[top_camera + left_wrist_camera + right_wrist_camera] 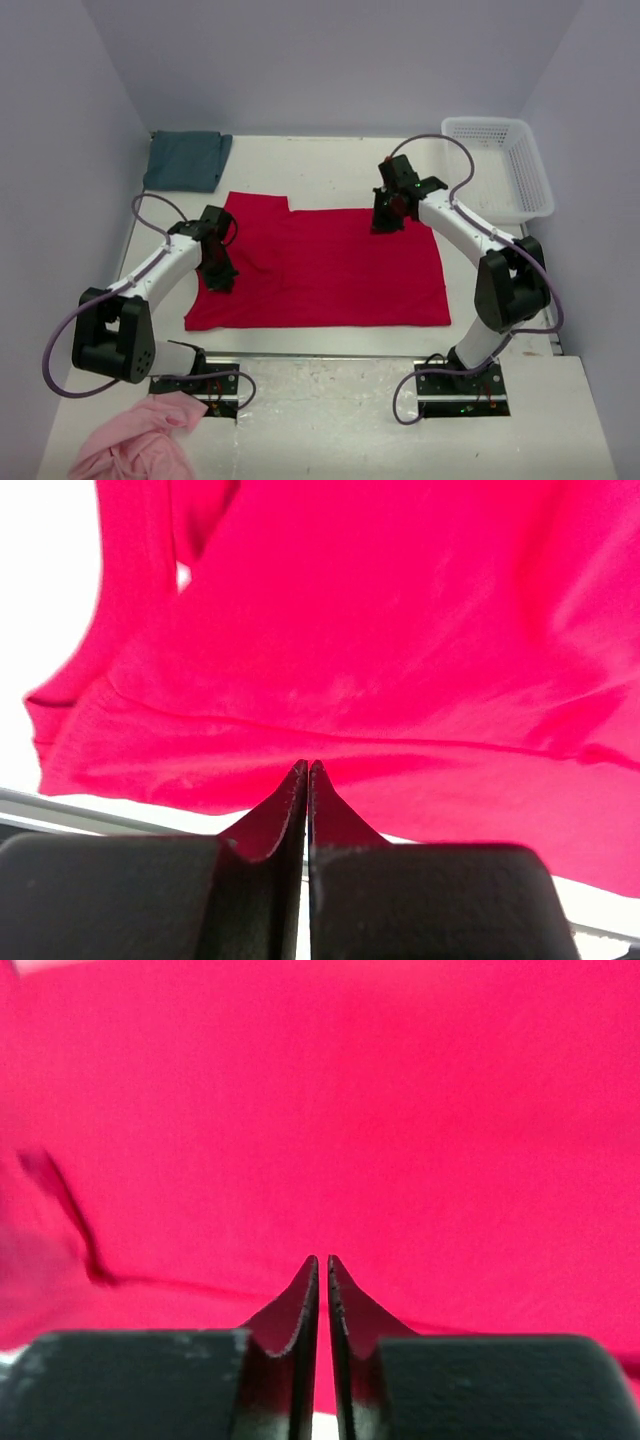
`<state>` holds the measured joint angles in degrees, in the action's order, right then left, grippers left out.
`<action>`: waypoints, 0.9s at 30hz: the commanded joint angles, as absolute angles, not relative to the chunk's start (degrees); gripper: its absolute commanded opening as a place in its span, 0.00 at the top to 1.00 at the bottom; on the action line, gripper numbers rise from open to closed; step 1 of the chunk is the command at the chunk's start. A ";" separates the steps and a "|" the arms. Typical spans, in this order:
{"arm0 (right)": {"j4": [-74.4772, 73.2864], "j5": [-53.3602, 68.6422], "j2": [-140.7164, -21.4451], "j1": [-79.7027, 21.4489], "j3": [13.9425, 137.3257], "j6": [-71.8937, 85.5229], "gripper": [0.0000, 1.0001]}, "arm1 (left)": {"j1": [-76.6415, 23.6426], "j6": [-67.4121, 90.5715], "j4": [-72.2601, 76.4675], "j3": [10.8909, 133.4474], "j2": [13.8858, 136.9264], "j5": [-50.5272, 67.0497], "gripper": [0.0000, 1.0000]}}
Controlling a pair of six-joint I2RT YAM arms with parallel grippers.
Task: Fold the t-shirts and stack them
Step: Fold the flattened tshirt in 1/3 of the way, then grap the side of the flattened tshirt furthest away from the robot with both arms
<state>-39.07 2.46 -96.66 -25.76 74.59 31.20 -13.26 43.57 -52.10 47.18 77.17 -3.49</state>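
Mid-fold on the red shirt (320, 270): left end effector (220, 279) and right end effector (386, 223) closed narrow, both empty above it. Next, open both to grip the shirt.

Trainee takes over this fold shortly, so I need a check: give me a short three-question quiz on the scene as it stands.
1. True or false: the left tool and right tool hang open above the red t-shirt.
2. Where does the folded teal t-shirt lie? A) far-left corner of the table B) in the right tool C) on the red t-shirt
3. What lies beside the left arm's base?
Key: 1 false, both are shut and empty above it. 2 A. 3 A crumpled pink cloth.
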 commanded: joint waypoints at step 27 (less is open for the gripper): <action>-41.31 8.35 -98.97 -20.65 86.32 25.93 0.56 | -6.50 25.22 -52.38 122.44 133.68 -8.17 0.21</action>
